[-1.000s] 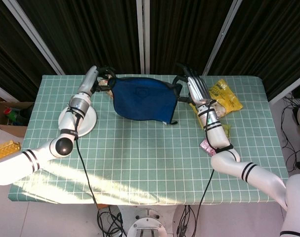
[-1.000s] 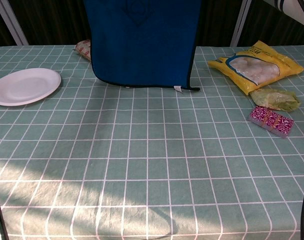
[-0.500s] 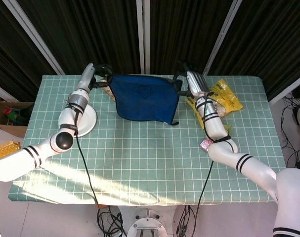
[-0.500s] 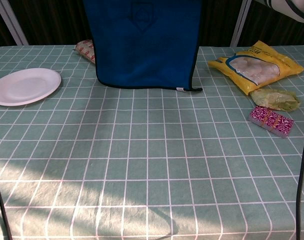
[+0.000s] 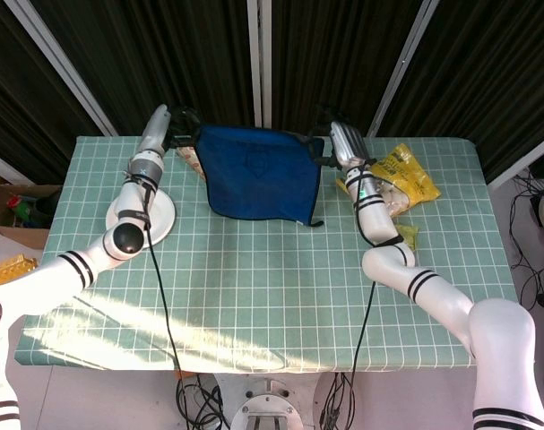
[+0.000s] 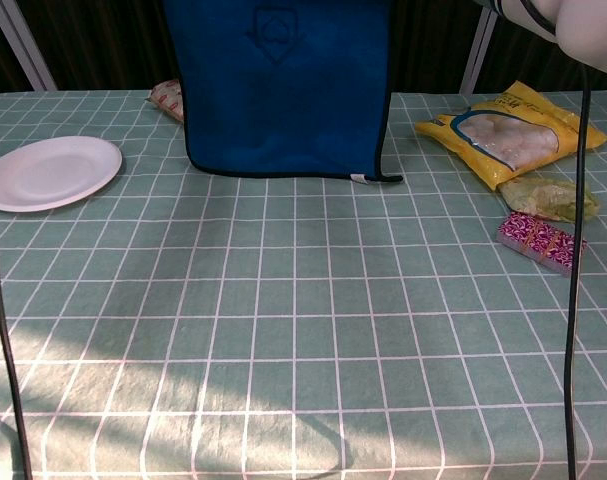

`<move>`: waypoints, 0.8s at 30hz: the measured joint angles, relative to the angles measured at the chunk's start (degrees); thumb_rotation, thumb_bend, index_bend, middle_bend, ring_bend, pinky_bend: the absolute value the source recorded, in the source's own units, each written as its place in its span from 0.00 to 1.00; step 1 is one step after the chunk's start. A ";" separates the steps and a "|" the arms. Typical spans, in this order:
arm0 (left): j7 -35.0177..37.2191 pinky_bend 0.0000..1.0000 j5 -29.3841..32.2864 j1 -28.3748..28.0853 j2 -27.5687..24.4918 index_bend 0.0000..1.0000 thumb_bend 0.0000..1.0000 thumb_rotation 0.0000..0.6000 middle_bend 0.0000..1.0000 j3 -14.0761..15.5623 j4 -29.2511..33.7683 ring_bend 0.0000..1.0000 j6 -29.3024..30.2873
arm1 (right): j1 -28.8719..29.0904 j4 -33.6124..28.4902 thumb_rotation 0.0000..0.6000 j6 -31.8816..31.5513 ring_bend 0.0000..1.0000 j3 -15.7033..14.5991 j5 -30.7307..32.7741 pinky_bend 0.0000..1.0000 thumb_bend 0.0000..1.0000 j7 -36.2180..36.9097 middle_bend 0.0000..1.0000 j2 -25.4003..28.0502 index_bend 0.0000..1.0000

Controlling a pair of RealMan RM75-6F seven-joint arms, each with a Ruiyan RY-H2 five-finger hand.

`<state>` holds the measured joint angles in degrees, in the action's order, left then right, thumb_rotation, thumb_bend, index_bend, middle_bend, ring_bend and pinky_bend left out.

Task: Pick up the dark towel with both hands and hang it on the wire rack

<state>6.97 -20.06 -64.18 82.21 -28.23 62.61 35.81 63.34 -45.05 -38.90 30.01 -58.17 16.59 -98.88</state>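
Dark curtains with pale vertical frames closed off the space behind the green checked desk I was working over. My left fingers held the upper left corner of the dark towel, and my right fingers held its upper right corner, though the head view was too small for me to make out how they wrapped around the cloth. From there my left hand and right hand sat at the far edge of the desk, with the pale arms running back toward me along either side and black cables trailing beside them. The towel hung spread flat between the two hands, raised above the far middle of the desk; in the chest view its lower hem sat just over the cloth, a small white tag at the right corner, and a faint emblem showed near its top. I could not pick out the wire rack in either view. A white plate lay on the left, with a small red-patterned packet beyond it beside the towel's left edge. On the right lay a yellow food bag, a crumpled green wrapper just in front of it, and a small magenta box nearer me.
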 measured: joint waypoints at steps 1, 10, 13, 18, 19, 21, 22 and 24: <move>-0.50 0.32 0.67 -0.51 0.41 0.86 0.61 1.00 0.30 0.11 -1.06 0.22 -0.38 | 0.29 0.80 1.00 0.13 0.00 0.04 0.08 0.00 0.50 0.15 0.11 -0.36 1.00; -2.12 0.20 5.14 -3.00 3.05 0.37 0.40 1.00 0.14 0.42 -8.55 0.13 -5.85 | 3.17 9.61 1.00 2.90 0.00 -0.07 0.87 0.00 0.28 0.76 0.05 -4.07 0.60; -1.36 0.10 5.37 -3.04 2.49 0.00 0.09 0.81 0.00 0.33 -9.06 0.07 -11.84 | 4.27 12.32 1.00 7.48 0.00 -1.02 2.15 0.00 0.00 -2.28 0.00 -4.73 0.00; 0.80 0.10 6.07 -3.75 3.13 0.00 0.03 0.69 0.00 -0.56 -11.86 0.06 -20.97 | 6.80 16.47 1.00 14.68 0.00 0.92 8.76 0.00 0.00 -6.21 0.00 -6.51 0.00; 1.46 0.10 5.94 -3.95 3.55 0.00 0.03 0.66 0.00 -0.98 -12.82 0.06 -21.35 | 7.20 16.89 1.00 14.52 0.00 1.29 9.56 0.00 0.00 -6.42 0.00 -6.74 0.00; 2.67 0.10 5.42 -4.17 4.22 0.00 0.01 0.60 0.00 -1.74 -14.30 0.05 -20.19 | 8.00 17.44 1.00 12.69 0.00 2.20 10.41 0.00 0.00 -6.56 0.00 -7.06 0.00; 3.64 0.10 4.95 -4.25 4.65 0.00 0.00 0.58 0.00 -2.32 -15.27 0.05 -18.29 | 8.27 17.50 1.00 11.57 0.00 2.61 10.55 0.00 0.00 -6.47 0.00 -7.09 0.00; 4.92 0.10 4.26 -4.22 5.10 0.00 0.00 0.56 0.00 -3.10 -16.41 0.05 -14.26 | 8.58 17.21 1.00 9.27 0.00 3.32 10.78 0.00 0.00 -6.07 0.00 -6.85 0.00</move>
<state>11.89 -15.79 -68.41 87.31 -31.33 46.20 21.55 71.92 -27.84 -29.63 33.33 -47.39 10.52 -105.72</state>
